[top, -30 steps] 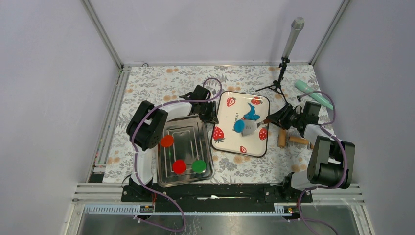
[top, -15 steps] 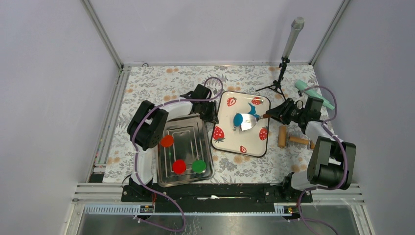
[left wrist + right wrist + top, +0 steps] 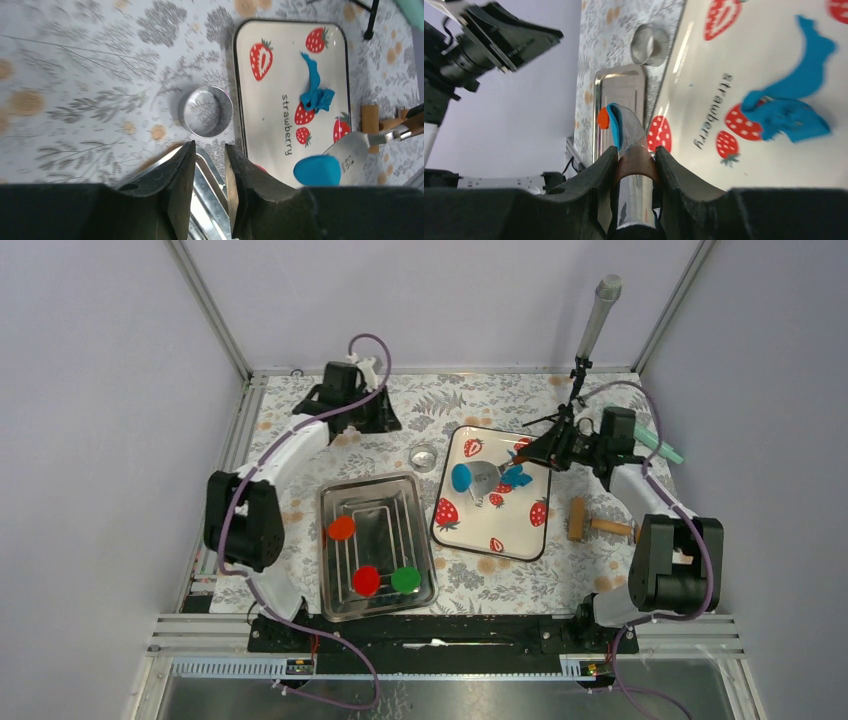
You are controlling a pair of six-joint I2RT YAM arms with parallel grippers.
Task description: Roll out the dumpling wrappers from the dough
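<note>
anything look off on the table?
Mildly: the blue disc hangs off the tip of the spatula held by the right gripper, so it could slip. Ragged dough scraps lie on the strawberry tray. Nothing spilled.

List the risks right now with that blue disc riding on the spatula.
1. The blue dough disc overhangs the tip of the spatula held by the right gripper; a tilt could slide it off onto the strawberry tray.
2. Partly unsupported, it may droop or fold.
3. The ring cutter sits by the gap between the trays, so a low pass toward the metal tray might clip it.
</note>
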